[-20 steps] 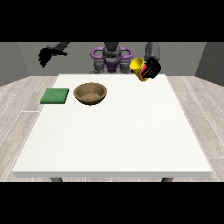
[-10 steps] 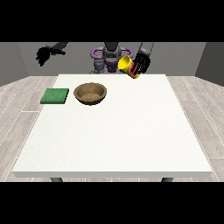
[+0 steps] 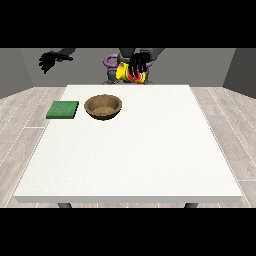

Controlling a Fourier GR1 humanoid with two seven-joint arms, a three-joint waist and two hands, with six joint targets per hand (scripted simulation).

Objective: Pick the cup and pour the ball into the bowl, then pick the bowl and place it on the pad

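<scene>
Front view: robot hand at view's right (image 3: 138, 65) wraps fingers round yellow cup (image 3: 125, 72), held aloft at counter's (image 3: 150, 150) far edge. Cup looks tipped, mouth direction unclear; ball not discernible. Wooden bowl (image 3: 103, 107) sits on counter, nearer camera and toward view's left of cup. Green pad (image 3: 63, 110) lies just left of bowl. Robot hand at view's left (image 3: 49, 61) raised, fingers curled, empty.

bowl (image 3: 103, 107): wood, matt | pad (image 3: 62, 109): cloth-like | table (image 3: 150, 150): smooth white
</scene>
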